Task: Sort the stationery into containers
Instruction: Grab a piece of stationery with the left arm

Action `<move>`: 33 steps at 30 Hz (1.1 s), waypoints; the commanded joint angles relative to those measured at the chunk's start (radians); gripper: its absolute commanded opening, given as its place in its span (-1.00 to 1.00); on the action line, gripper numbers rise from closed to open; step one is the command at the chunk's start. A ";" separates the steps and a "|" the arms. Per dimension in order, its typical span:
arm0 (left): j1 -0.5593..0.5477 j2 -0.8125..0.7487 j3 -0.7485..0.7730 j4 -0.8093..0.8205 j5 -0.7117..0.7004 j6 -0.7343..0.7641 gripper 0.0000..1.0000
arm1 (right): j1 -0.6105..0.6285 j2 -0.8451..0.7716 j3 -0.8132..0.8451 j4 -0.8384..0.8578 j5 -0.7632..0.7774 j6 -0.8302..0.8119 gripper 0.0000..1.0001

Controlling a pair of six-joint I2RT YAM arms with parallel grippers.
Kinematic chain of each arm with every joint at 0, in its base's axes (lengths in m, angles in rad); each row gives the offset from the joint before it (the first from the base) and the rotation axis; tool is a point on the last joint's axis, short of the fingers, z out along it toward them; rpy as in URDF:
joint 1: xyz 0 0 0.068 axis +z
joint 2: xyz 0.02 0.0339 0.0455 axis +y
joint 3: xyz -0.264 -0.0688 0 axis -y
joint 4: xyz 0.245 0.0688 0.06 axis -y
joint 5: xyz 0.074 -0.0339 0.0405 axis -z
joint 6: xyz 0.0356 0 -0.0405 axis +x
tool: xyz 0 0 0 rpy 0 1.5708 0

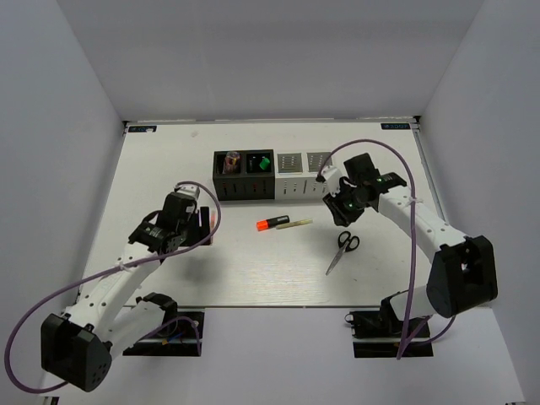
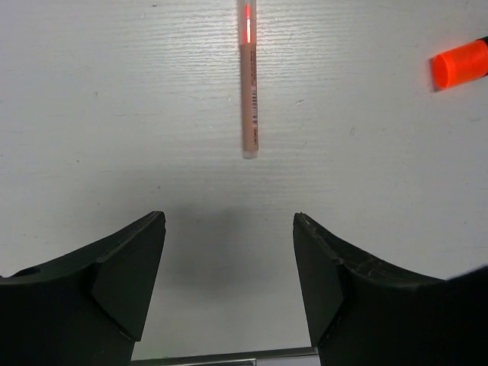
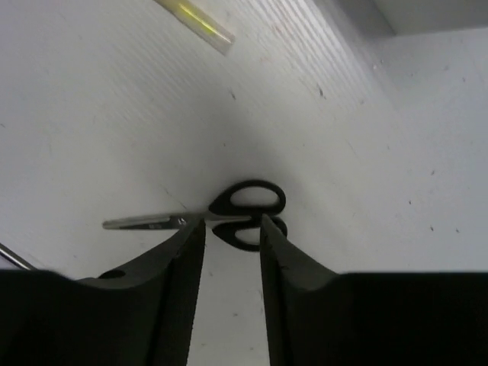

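The containers (image 1: 274, 175) stand in a row at the back middle, two black on the left and two white on the right. The black cups hold a few items. An orange-capped black marker (image 1: 272, 224) and a yellowish stick (image 1: 295, 223) lie in front of them. Black-handled scissors (image 1: 342, 251) lie to the right. My left gripper (image 1: 202, 226) is open and empty, with a pink stick (image 2: 248, 76) on the table just ahead of it (image 2: 229, 217) and the orange cap (image 2: 460, 65) beyond. My right gripper (image 1: 336, 213) hovers above the scissors (image 3: 219, 206), its jaws narrowly apart and empty (image 3: 232, 221).
White walls enclose the table on three sides. The yellowish stick's tip (image 3: 194, 17) shows at the top of the right wrist view. Black mounting plates (image 1: 164, 331) hold the arm bases at the near edge.
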 commanded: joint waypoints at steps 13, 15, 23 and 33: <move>-0.005 -0.042 -0.032 0.093 0.108 0.008 0.09 | -0.037 -0.084 -0.233 0.140 0.254 0.302 -0.68; -0.003 -0.024 -0.032 0.127 0.228 0.014 0.01 | -0.044 -0.087 -0.238 0.156 0.274 0.359 -0.89; -0.304 0.234 0.203 0.249 0.291 0.036 -0.56 | -0.072 -0.123 -0.225 0.180 0.381 0.514 -1.00; -0.546 0.833 0.724 0.295 0.226 0.008 -0.08 | -0.110 -0.145 -0.144 0.058 0.483 0.617 -1.00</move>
